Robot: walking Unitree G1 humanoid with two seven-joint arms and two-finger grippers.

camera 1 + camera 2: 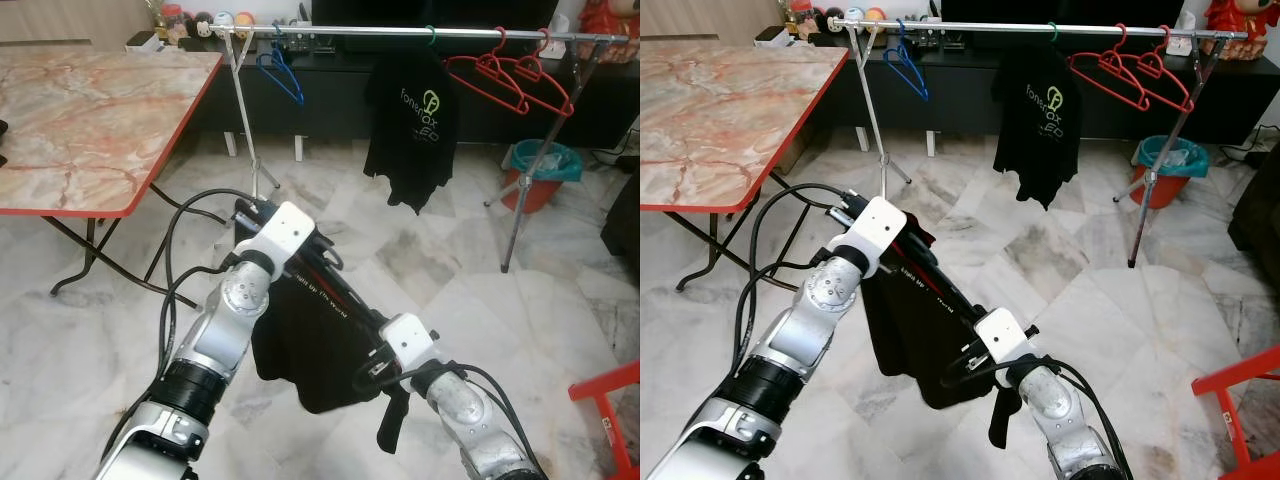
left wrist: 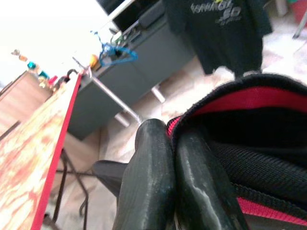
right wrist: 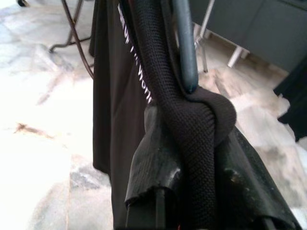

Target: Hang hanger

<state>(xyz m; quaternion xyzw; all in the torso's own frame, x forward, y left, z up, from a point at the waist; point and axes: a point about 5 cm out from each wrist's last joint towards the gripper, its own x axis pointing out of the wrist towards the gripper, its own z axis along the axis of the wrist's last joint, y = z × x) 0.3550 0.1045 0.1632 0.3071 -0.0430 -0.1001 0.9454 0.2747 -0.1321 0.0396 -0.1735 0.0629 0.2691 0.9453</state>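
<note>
A black shirt (image 1: 320, 345) with red trim and white lettering hangs stretched between my two grippers above the marble floor. My left gripper (image 1: 250, 215) is shut on its upper end; the fingers (image 2: 153, 182) pinch black and red fabric (image 2: 254, 143). Lower and to the right, my right gripper (image 1: 372, 352) is shut on the rolled collar (image 3: 192, 115), where a grey-blue hanger rod (image 3: 184, 43) runs into the fold. The clothes rail (image 1: 400, 33) stands well ahead, apart from both grippers.
On the rail hang a blue hanger (image 1: 282, 72), a black T-shirt (image 1: 415, 125) and two red hangers (image 1: 515, 75). A marble-topped table (image 1: 90, 110) stands at the left. A teal-lined bucket (image 1: 545, 170) sits by the rail's right leg, and a red frame (image 1: 610, 400) is at the lower right.
</note>
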